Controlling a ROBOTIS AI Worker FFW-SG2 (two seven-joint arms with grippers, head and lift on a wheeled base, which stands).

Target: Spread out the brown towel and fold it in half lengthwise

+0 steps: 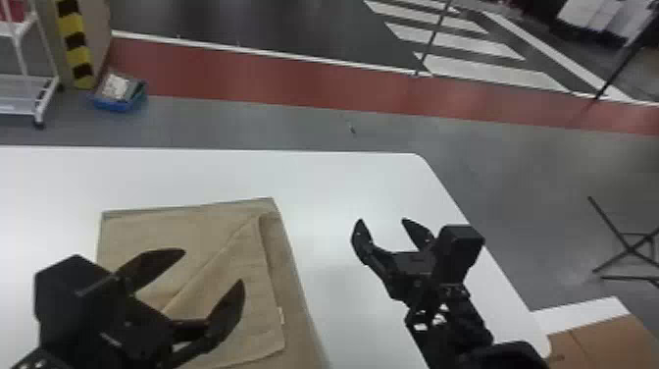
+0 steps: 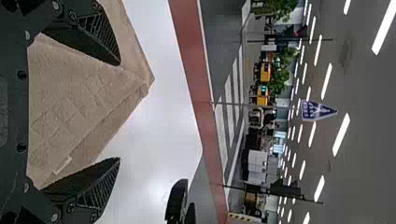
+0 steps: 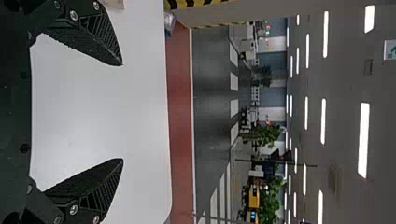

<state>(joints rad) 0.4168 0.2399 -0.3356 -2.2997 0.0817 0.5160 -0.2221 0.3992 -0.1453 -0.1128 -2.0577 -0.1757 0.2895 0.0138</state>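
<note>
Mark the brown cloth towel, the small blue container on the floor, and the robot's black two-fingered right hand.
Brown cloth towel (image 1: 171, 228), head view: upper layer, near the far edge.
Small blue container (image 1: 115, 105), head view: its near wall.
Black two-fingered right hand (image 1: 382, 222), head view: midway between its fingertips.

Saw white wheeled rack (image 1: 19, 92) far left, near striped column (image 1: 76, 46). Noted blue bin (image 1: 117, 104) on floor by its base, red floor band (image 1: 245, 78), white crossing stripes (image 1: 490, 72) beyond, crossed black legs (image 1: 630, 249) at right.
</note>
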